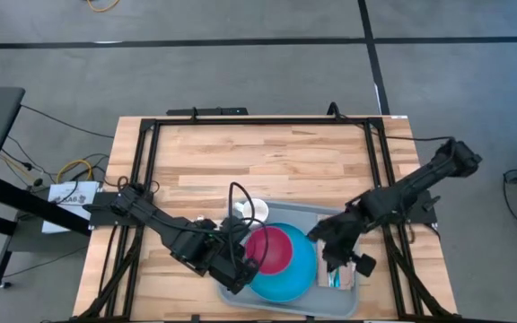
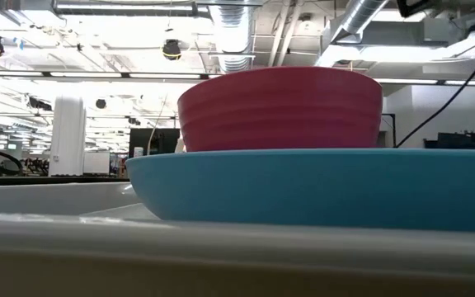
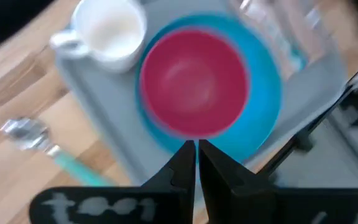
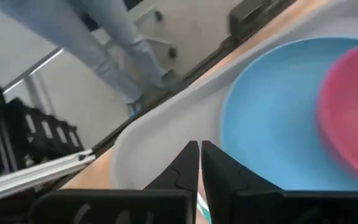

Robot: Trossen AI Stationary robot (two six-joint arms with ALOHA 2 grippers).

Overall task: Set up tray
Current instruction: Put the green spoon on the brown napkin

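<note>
Showing the tray set-up near its end, with both hands over the near edge of the bench (image 1: 267, 148). The left hand (image 1: 245, 267) sits at lower centre of the high view, over the lower-left rim of the blue plate; in its wrist view its fingers (image 3: 185, 165) are pressed together with nothing between them. The right hand (image 1: 330, 256) is at lower right of centre, over the right end of the tray; its fingers (image 4: 191, 163) are likewise closed and empty. The tray (image 1: 311, 213), light grey, lies at lower centre of the high view. It carries the blue plate (image 1: 294, 274), and a red bowl (image 1: 272, 247) stands on that plate. A white mug (image 1: 254, 211) stands at the tray's upper-left corner, and a pinkish-beige napkin with teal-handled cutlery on it lies at its right end. A teal-handled utensil (image 3: 42, 146), at lower left of the left wrist view, lies off the tray on the bare wood; its type cannot be told.

Judgement: the utensil appears to be the remaining item. To do the step well, the left hand should open before descending, take the handle across its width, and lift clear of the raised rim before setting it beside the plate.
</note>
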